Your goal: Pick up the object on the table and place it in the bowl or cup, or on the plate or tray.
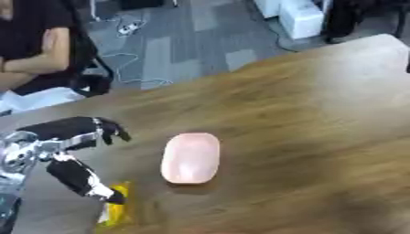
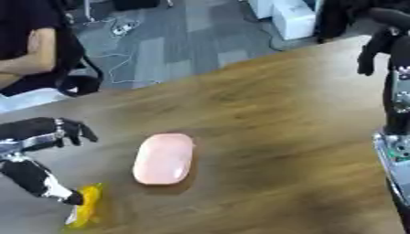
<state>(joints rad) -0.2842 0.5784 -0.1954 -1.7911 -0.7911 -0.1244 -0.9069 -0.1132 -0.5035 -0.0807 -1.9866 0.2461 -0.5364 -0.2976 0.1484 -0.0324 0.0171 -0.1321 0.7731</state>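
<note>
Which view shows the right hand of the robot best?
The right eye view: the right hand hangs at the upper right edge, above the table. The left eye view shows only a dark sliver of it at its right edge.

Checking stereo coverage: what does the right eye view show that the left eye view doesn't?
Only the right eye view: the right hand, raised at the far right edge, fingers hanging curled, holding nothing. Only the left eye view: nothing of the task's things; the right arm barely shows at its edge. Both: the pink oval tray on the wooden table, the left hand at the near left, thumb tip at the yellow object beside the tray.
</note>
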